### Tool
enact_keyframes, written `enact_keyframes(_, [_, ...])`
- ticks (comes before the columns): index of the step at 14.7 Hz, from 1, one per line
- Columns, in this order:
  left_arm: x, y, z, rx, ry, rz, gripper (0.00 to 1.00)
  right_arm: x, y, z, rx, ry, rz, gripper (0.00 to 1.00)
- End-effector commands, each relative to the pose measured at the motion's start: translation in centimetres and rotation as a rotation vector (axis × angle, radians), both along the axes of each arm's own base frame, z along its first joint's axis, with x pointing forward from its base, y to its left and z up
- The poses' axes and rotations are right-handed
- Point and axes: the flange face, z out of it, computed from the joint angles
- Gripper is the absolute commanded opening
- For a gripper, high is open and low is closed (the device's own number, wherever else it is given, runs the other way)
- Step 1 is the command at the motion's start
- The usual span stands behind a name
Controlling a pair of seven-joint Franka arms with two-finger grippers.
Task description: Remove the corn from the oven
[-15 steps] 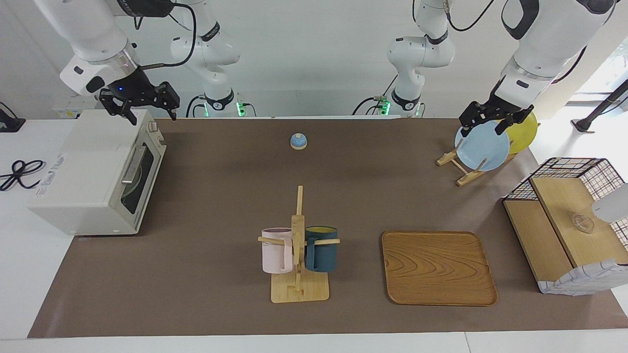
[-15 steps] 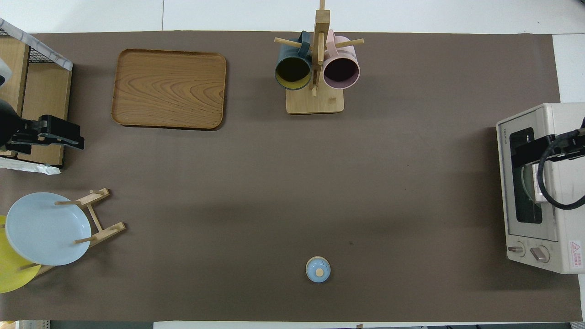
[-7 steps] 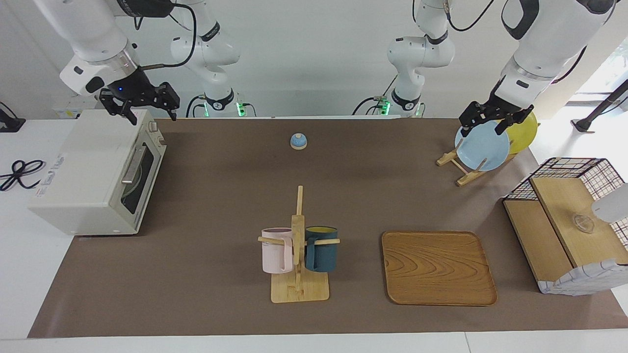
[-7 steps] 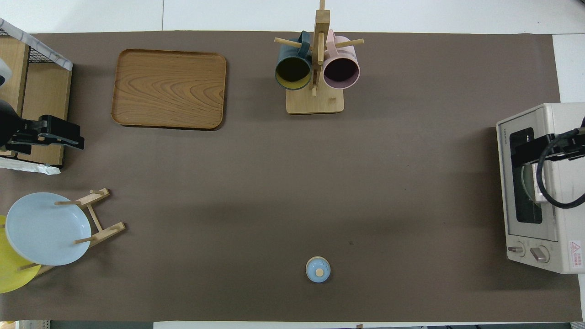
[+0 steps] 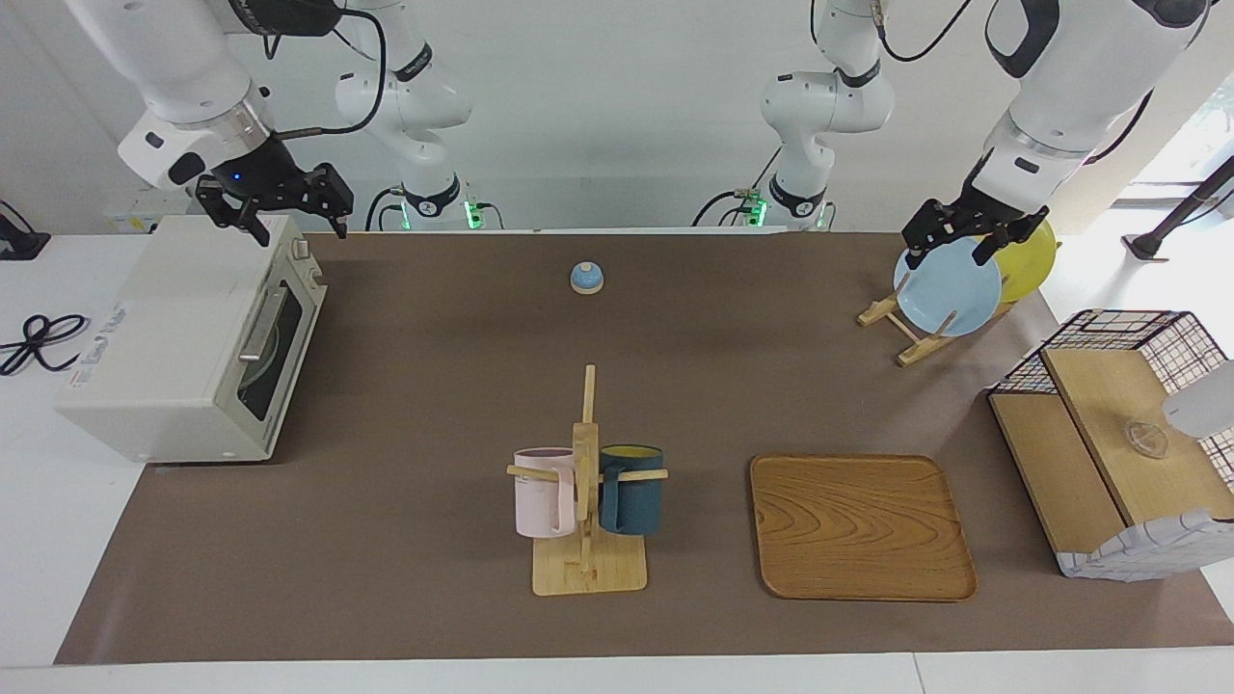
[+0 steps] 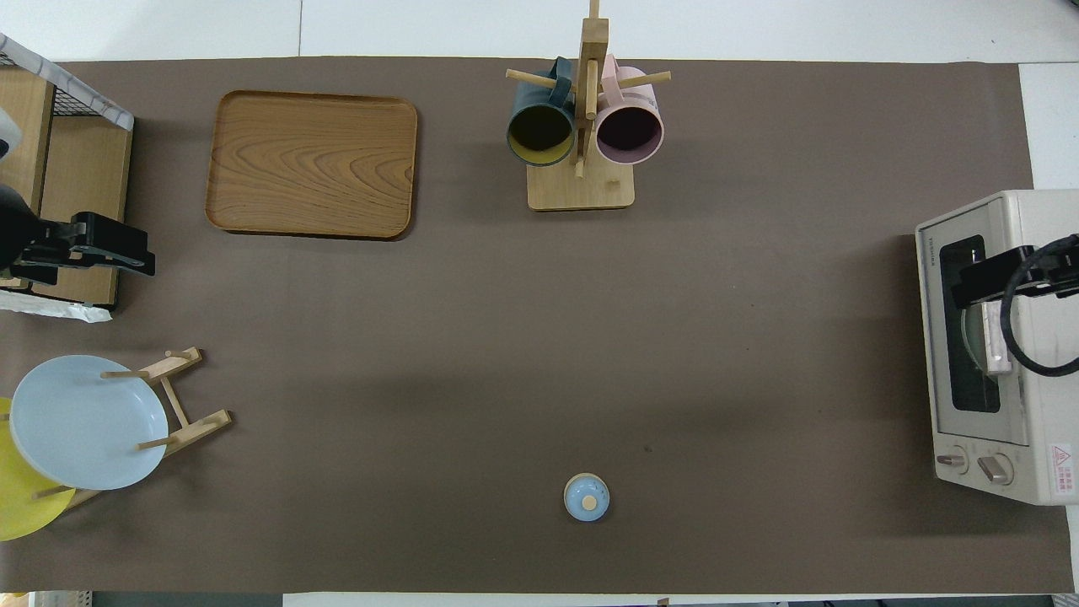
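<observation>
Nothing is done yet: the oven (image 5: 188, 337), at the right arm's end of the table (image 5: 434, 386), has its door shut, and no corn shows through the glass. The right gripper (image 5: 275, 198) hangs over the oven's top, jaws open and empty. The left gripper (image 5: 969, 229) waits open near the plates (image 5: 950, 287). Brown mat, white wall.

oven (image 5: 193, 337): boxy, off-white, dark glass door shut, metal bar handle, two knobs
pose: upright, door facing the surface's middle
place: the right arm's end of the surface
corn: hidden
</observation>
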Motion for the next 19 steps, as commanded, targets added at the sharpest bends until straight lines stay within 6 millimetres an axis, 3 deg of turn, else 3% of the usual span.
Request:
enact_keyframes(1, [-0.4, 0.3, 0.0, -0.01, 0.013, 0.001, 1.0, -0.2, -0.3, -1.1, 0.0, -0.02, -0.011, 0.65])
enact_keyframes(2, [-0.4, 0.3, 0.0, -0.01, 0.013, 0.001, 1.0, -0.7, -0.2, -1.7, 0.001, -0.011, -0.008, 0.36])
enact_keyframes(3, [-0.4, 0.3, 0.0, -0.01, 0.013, 0.001, 1.0, -1.1, 0.3, -2.5, 0.001, -0.011, 0.002, 0.0])
enact_keyframes(7, [-0.4, 0.3, 0.0, -0.01, 0.013, 0.001, 1.0, -1.8, 0.7, -5.3, 0.01, -0.045, 0.071, 0.0])
enact_keyframes(11, [-0.4, 0.3, 0.0, -0.01, 0.013, -0.001, 1.0, -1.4, 0.2, -10.0, -0.016, -0.109, 0.114, 0.0])
enact_keyframes(19, [-0.4, 0.3, 0.0, -0.01, 0.013, 0.001, 1.0, -0.2, -5.0, -13.8, -0.117, -0.072, 0.129, 0.0])
